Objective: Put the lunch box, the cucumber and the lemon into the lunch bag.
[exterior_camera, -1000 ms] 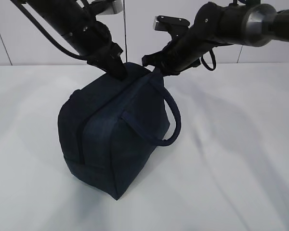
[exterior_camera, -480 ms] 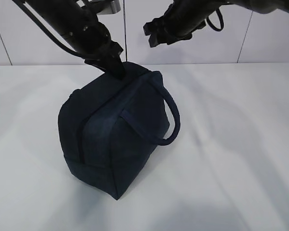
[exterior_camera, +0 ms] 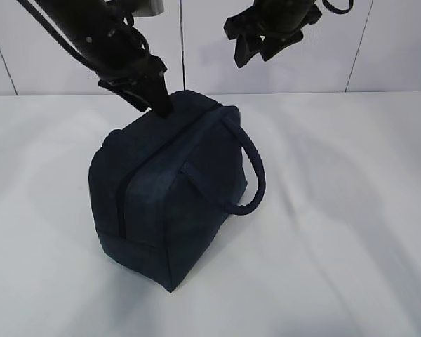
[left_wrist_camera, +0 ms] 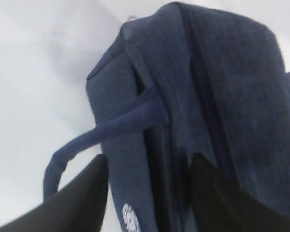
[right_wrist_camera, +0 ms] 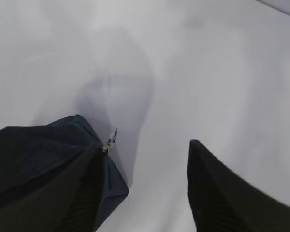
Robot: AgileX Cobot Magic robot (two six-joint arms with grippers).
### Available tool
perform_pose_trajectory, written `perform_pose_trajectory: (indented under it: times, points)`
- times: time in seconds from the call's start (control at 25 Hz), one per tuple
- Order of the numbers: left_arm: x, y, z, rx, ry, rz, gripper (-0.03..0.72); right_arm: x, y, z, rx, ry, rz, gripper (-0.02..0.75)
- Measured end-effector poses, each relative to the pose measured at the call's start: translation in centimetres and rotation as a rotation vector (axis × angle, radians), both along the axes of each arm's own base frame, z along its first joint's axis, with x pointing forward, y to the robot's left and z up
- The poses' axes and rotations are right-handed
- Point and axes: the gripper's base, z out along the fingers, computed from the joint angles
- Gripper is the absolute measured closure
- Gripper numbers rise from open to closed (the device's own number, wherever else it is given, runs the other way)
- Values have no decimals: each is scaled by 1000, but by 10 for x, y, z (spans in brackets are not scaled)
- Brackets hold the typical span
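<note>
The dark navy lunch bag stands on the white table with the zipper along its top drawn closed. The lunch box, the cucumber and the lemon are out of view. My left gripper is at the bag's far top corner, open. In the left wrist view its fingers stand apart on either side of the bag's top seam without pinching it. My right gripper hangs open in the air above the bag's far end. Nothing is between its fingers; the zipper's ring pull lies below them.
One loop handle droops down the bag's right side, and the other handle hangs over the far side. The white table spreads around the bag, with a white panelled wall behind.
My right gripper let go at the bag's far top end, opened and rose well above it. My left gripper opened at the top corner. The bag settled a little.
</note>
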Motion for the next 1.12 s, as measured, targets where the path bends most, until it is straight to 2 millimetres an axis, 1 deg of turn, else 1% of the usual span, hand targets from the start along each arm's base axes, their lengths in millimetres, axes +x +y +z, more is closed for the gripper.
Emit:
perform_pose_trajectory:
  times: [0.12,0.2,0.4,0.56,0.64,0.76,0.88,0.96,1.04,1.12]
  points:
    - [-4,6,6,44,12,22,267,-2,-1,5,6,0,-24,325]
    - [-7,8,8,71,34,24,237,-5,-2,13,12,-8,-29,325]
    - [-11,13,16,99,29,51,222,-21,-6,48,58,-62,-55,325]
    - [-20,20,40,108,-25,70,222,-39,-9,81,123,-110,-52,325]
    - [-27,25,56,117,-65,85,222,-52,-11,101,155,-144,-44,325]
    - [-39,35,76,138,-113,122,222,-73,-17,120,167,-162,-41,325]
    - [-56,44,92,137,-138,143,222,-98,-25,128,161,-137,-43,325]
    - [-69,49,102,126,-152,152,222,-115,-30,127,152,-108,-45,325]
    - [-85,56,117,112,-184,157,225,-136,-36,130,148,-97,-45,325]
    - [-100,62,132,94,-218,160,236,-153,-42,128,143,-74,-46,325]
